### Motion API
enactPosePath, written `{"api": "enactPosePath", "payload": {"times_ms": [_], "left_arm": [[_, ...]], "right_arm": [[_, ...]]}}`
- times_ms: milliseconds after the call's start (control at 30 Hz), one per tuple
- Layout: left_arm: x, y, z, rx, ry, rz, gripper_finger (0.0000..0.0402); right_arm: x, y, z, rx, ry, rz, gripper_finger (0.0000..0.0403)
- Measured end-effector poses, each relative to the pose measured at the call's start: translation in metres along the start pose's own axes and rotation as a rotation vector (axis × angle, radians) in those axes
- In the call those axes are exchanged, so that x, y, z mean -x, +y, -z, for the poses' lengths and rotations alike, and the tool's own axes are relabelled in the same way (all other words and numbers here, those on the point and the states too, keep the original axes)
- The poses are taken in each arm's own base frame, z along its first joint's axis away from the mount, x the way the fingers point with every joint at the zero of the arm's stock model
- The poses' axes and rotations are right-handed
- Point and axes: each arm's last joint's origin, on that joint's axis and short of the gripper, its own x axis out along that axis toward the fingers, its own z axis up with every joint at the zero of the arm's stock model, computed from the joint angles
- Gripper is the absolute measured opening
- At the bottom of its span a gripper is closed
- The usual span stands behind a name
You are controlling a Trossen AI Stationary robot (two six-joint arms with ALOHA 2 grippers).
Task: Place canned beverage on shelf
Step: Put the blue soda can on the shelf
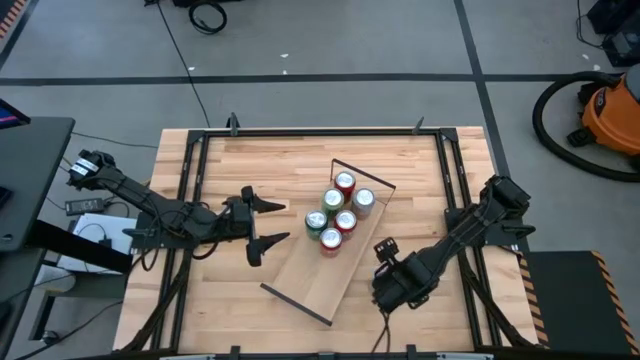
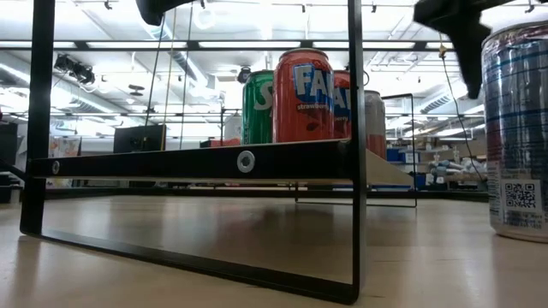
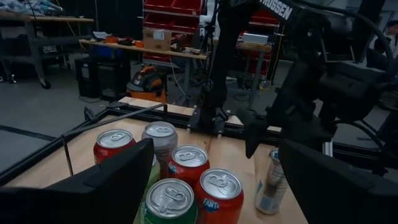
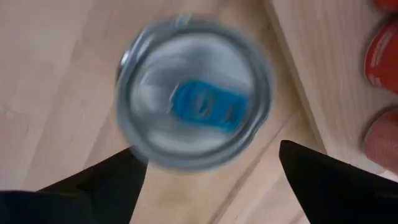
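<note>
A silver-and-blue canned beverage (image 4: 196, 102) stands upright on the tabletop just right of the shelf (image 1: 305, 285), and also shows in the low view (image 2: 518, 128) and the left wrist view (image 3: 272, 180). My right gripper (image 4: 208, 152) hangs above it, pointing down and open, one finger on each side of the can's top and touching nothing. The shelf, a light-wood board with black wire ends, lies diagonally mid-table. Several red, green and silver cans (image 1: 338, 212) stand on its far half. My left gripper (image 1: 268, 222) waits open and level, left of the shelf.
The near half of the shelf board is bare. Black frame rails (image 1: 195, 190) run along the table's left, far and right sides. An orange vacuum (image 1: 612, 112) stands on the floor beyond the far right corner.
</note>
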Motion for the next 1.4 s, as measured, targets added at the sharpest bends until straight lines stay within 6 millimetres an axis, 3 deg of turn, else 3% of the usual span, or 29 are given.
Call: {"api": "enactPosePath", "payload": {"times_ms": [367, 800, 967, 1267, 1400], "left_arm": [[0.000, 0.000, 0.002, -0.019, 0.018, -0.002, 0.0355], [0.000, 0.001, 0.004, -0.032, 0.037, -0.005, 0.0355], [0.000, 0.001, 0.004, -0.032, 0.038, -0.005, 0.0355], [0.000, 0.001, 0.004, -0.022, 0.039, -0.006, 0.0355], [0.000, 0.001, 0.005, -0.014, 0.044, -0.007, 0.0355]], "right_arm": [[-0.004, -0.015, -0.017, 0.016, -0.144, -0.137, 0.0376], [-0.041, -0.012, -0.016, 0.016, -0.194, -0.189, 0.0369], [-0.042, -0.016, -0.017, 0.010, -0.210, -0.189, 0.0337], [-0.043, -0.023, -0.018, -0.044, -0.213, -0.222, 0.0244], [-0.041, -0.027, -0.020, -0.096, -0.215, -0.245, 0.0241]]}}
